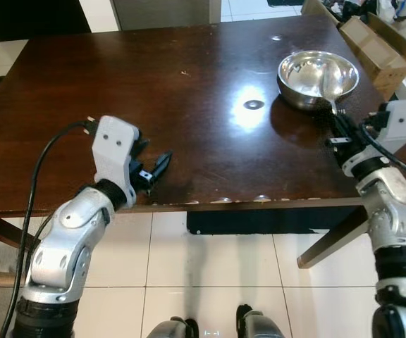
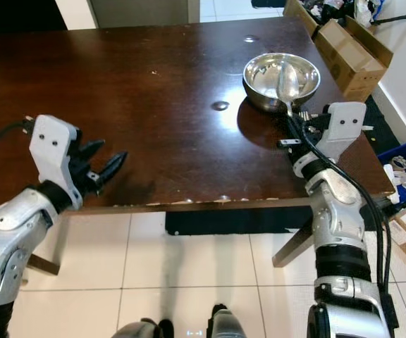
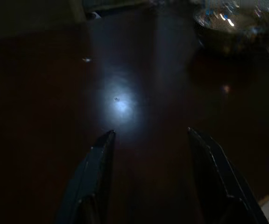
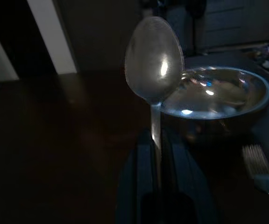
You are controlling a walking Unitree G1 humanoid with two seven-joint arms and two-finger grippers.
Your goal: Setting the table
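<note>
A steel bowl [image 1: 318, 79] sits on the dark wooden table [image 1: 189, 127] at the far right. My right gripper [image 1: 338, 127] is shut on the handle of a metal spoon [image 4: 154, 70], just in front of the bowl. The spoon's head [image 2: 288, 79] sticks up over the bowl's near rim. A fork [image 4: 261, 171] lies on the table beside the bowl, seen in the right wrist view. My left gripper [image 1: 152, 163] hovers open over the table's near left edge, its two black fingers [image 3: 95, 175] spread apart with nothing between them.
Cardboard boxes [image 1: 379, 42] stand on the floor beyond the table's right side. A blue crate [image 2: 404, 165] sits by the wall at the right. White tiled floor [image 1: 210, 282] lies below the table's front edge.
</note>
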